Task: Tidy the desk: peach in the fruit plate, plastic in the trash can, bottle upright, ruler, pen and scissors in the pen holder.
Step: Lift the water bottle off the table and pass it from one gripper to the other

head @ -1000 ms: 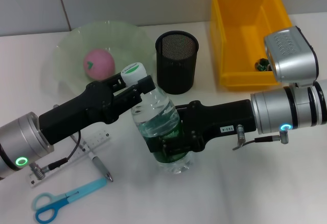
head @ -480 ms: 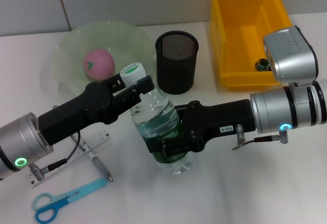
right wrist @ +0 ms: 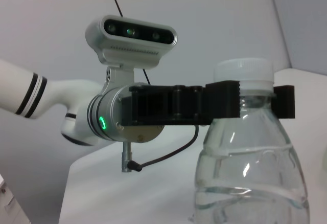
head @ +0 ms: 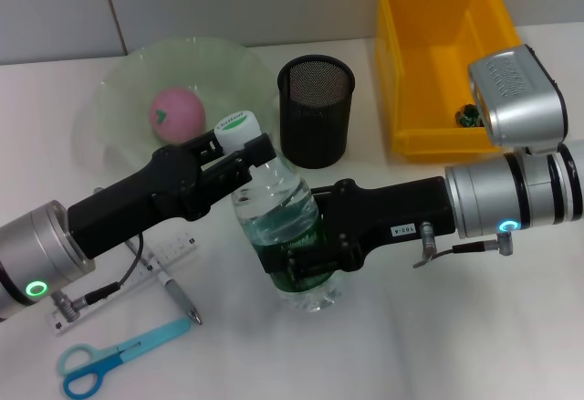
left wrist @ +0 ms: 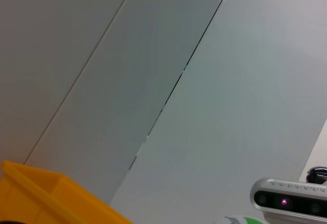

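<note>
Between 2 grippers' jaws, bottle (head: 283, 226), left gripper (head: 239, 155) at neck, right gripper (head: 297, 256) at label

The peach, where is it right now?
In the head view, the peach sits inside the fruit plate, far left on the desk, left of the pen holder.

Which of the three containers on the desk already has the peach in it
The fruit plate, the pale green wavy-rimmed bowl at the back on the robot's left, holds the peach. The black mesh pen holder and the yellow trash can do not.
</note>
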Robot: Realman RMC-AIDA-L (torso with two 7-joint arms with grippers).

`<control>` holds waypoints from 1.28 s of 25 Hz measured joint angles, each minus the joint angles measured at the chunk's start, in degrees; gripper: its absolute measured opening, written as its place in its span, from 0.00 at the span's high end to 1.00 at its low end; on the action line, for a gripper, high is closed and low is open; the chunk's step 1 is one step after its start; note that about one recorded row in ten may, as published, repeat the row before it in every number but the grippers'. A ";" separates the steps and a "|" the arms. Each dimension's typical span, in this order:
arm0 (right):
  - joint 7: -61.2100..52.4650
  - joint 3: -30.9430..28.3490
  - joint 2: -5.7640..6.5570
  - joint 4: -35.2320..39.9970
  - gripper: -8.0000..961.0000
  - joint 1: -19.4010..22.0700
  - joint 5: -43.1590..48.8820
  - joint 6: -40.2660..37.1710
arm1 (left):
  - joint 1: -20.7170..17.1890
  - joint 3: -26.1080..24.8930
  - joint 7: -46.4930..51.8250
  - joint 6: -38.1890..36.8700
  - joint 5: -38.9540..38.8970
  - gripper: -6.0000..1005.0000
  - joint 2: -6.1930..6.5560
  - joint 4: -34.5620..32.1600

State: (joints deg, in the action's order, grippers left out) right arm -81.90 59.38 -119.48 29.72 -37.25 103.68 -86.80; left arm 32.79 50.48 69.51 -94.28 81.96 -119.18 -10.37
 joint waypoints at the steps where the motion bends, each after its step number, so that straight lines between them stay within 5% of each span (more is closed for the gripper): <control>1: 0.01 0.01 0.00 -0.01 0.23 0.05 -0.25 0.01 | 0.00 0.00 0.00 0.00 0.00 0.55 0.00 0.00; 32: 1.05 0.21 0.23 0.39 0.15 1.00 -0.90 0.54 | -0.36 -0.31 0.22 -0.17 -0.11 0.55 0.00 -0.34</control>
State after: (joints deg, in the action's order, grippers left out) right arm -80.85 59.59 -119.25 30.11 -36.25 102.78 -86.27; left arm 32.43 50.18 69.73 -94.45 81.85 -119.17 -10.71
